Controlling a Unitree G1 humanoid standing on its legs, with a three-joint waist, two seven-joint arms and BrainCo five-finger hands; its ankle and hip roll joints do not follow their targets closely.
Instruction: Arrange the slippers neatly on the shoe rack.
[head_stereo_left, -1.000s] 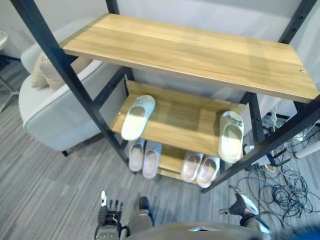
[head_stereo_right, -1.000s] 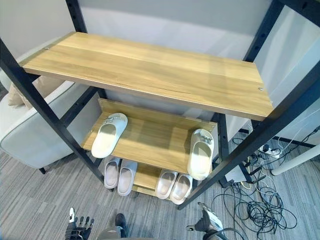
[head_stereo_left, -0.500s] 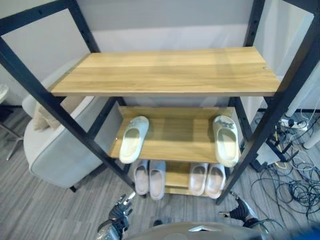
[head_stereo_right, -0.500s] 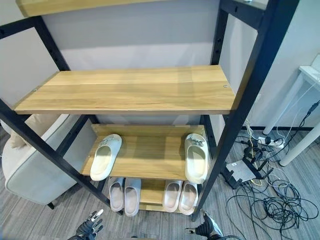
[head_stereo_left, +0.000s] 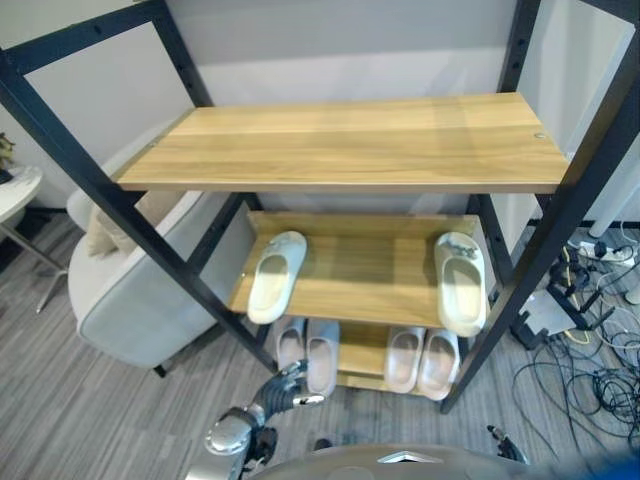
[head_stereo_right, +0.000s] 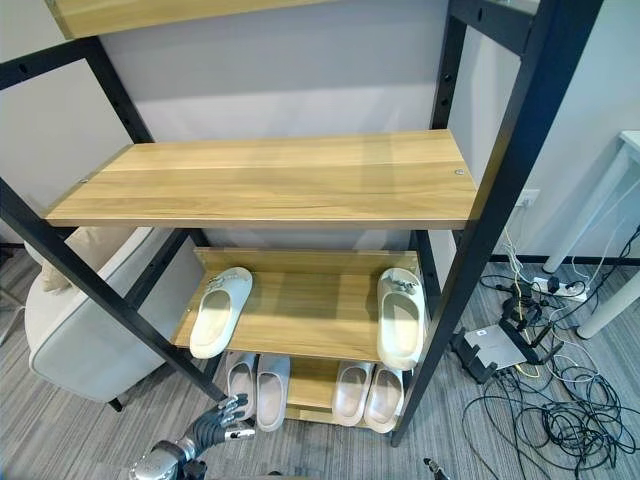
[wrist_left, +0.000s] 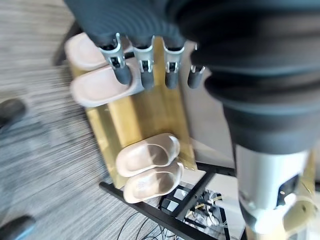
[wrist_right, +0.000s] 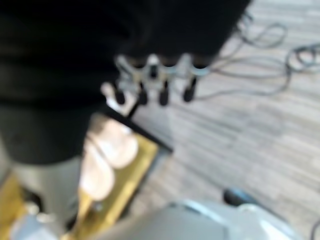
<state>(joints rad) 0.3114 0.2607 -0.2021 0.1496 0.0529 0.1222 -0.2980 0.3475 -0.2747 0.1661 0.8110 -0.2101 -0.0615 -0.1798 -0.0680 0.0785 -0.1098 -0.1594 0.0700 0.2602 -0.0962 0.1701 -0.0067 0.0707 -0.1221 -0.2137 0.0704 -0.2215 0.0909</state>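
Grey armchair (head_stereo_left: 140, 300) at left. Left hand (head_stereo_left: 285, 385) bottom centre-left, fingers relaxed open, empty, near the bottom-shelf slipper pair (head_stereo_left: 308, 350). Shoe rack (head_stereo_left: 340, 145) centre: middle shelf has one white slipper (head_stereo_left: 276, 276) left, another (head_stereo_left: 461, 283) right. Right hand (wrist_right: 152, 75) fingers straight, empty.

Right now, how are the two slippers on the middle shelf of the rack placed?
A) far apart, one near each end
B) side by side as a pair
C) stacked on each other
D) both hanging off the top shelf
A: one slipper lies near the middle shelf's left end and the other slipper near its right end, with bare wood between them.
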